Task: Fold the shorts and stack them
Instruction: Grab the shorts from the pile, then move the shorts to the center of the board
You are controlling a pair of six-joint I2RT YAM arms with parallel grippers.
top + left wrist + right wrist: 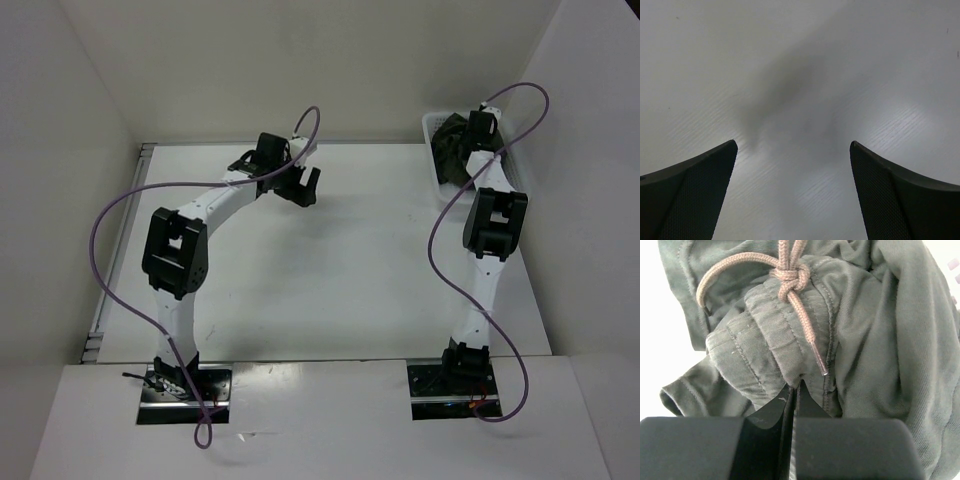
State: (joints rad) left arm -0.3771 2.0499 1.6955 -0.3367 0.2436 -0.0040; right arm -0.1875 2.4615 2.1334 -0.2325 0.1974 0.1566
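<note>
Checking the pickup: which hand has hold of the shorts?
The right hand, shut on the shorts; the left hand is open over the table, holding nothing.

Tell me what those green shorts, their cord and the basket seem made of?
The shorts: soft woven cloth, matte, wrinkled with stitched seams. The cord: braided brown fibre, with a shiny, probably metal tip. The basket: looks like white plastic; too small to be sure.

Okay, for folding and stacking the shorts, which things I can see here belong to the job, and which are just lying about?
Part of the job:
- shorts, crumpled at the far right
- right tool, closed on their waistband
- left tool, open over bare table
- white mesh basket holding the shorts

Just lying about:
- purple cables on the arms
</note>
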